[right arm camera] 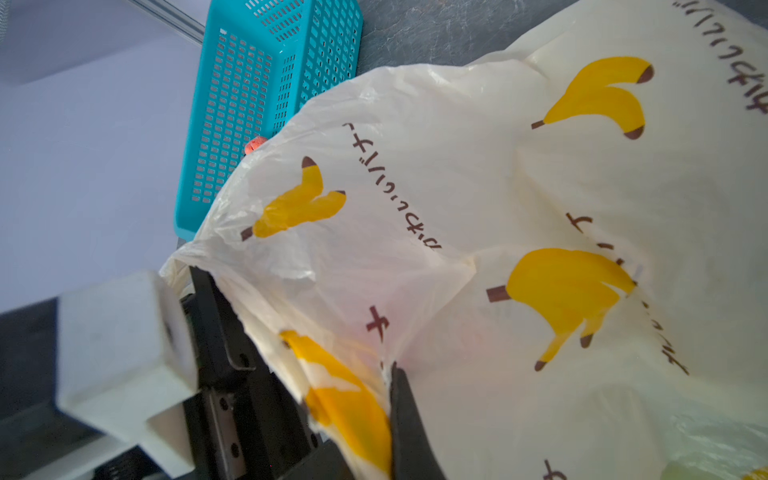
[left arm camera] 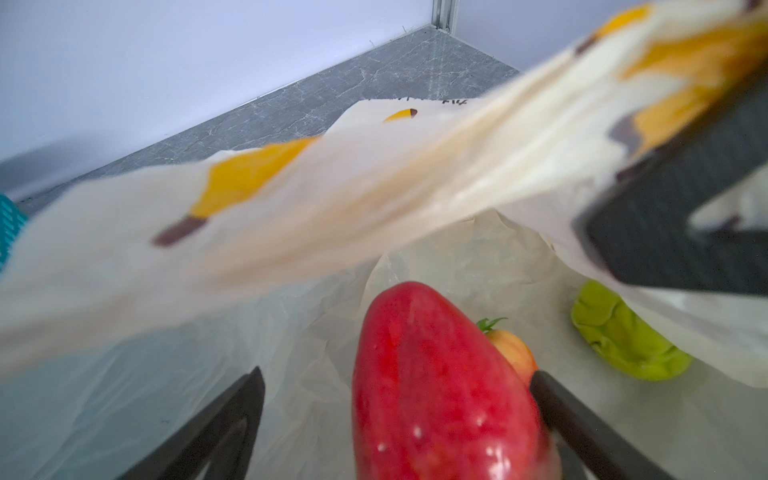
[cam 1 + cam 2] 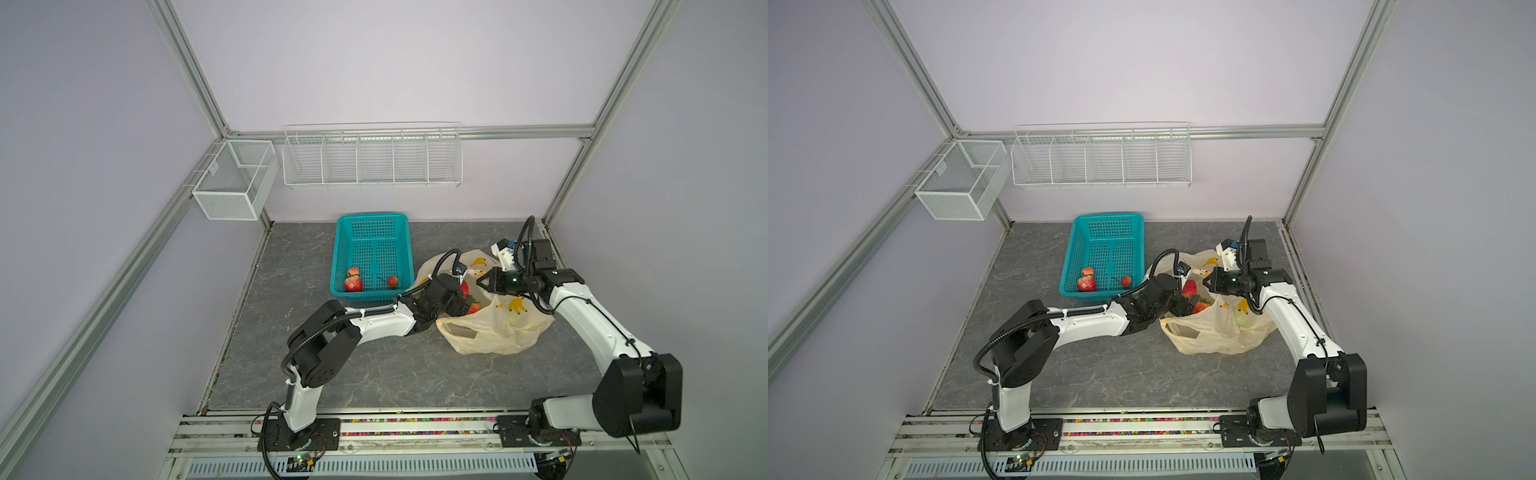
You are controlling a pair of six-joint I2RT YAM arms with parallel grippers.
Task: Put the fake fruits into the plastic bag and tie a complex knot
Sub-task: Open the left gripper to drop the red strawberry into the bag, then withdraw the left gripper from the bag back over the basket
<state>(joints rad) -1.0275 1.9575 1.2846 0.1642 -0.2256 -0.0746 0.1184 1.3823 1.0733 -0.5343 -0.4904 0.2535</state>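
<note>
The plastic bag (image 3: pixel 498 332) (image 3: pixel 1221 336) lies at the right of the table with its mouth held up. My right gripper (image 3: pixel 480 283) (image 1: pixel 374 399) is shut on the bag's rim (image 1: pixel 498 208). My left gripper (image 3: pixel 463 301) (image 2: pixel 397 390) reaches into the mouth, open. A large red strawberry (image 2: pixel 436 395) (image 3: pixel 1190 287) sits between its fingers, against one finger (image 2: pixel 548 390) and clear of the other. Inside the bag lie a yellow-green fruit (image 2: pixel 623 340) and a small orange-red fruit (image 2: pixel 513 353). No knot shows.
A teal perforated basket (image 3: pixel 374 232) (image 3: pixel 1106 232) stands left of the bag, with three red fruits (image 3: pixel 353 284) at its near end. A white wire rack (image 3: pixel 372 160) and a mesh box (image 3: pixel 232 183) hang on the back walls.
</note>
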